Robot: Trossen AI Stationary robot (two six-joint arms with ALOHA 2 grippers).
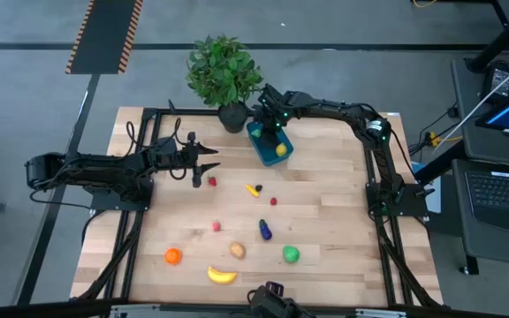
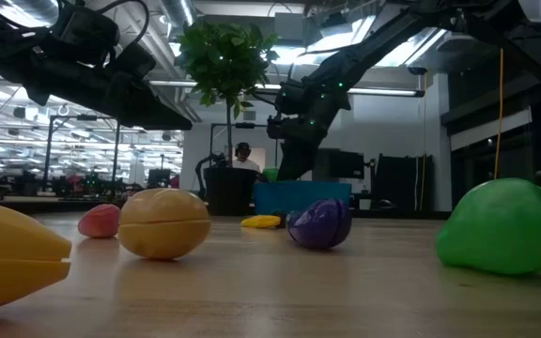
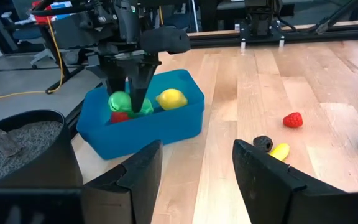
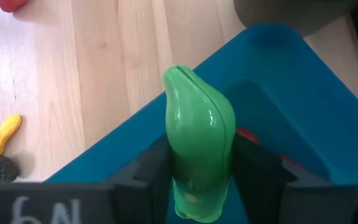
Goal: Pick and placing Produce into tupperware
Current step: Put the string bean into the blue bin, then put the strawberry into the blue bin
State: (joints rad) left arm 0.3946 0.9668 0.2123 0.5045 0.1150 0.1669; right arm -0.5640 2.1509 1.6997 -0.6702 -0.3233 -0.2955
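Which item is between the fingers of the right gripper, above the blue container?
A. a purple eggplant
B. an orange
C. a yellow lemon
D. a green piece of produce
D. In the right wrist view the green piece sits between the fingers of the right gripper, over the blue container; the lemon already lies inside it.

The pale wooden plank surface (image 1: 325, 190) stood on a grey concrete floor (image 1: 25, 79), where a strip of black-and-orange hazard striping (image 1: 104, 35) ran toward the far wall. To one side sat a dark desk carrying an open black laptop (image 1: 500, 190) with a lit blue screen. Beyond the surface, long white ceiling lights (image 2: 26, 11) hung over an open hall, and a seated person (image 2: 243, 158) showed far back.
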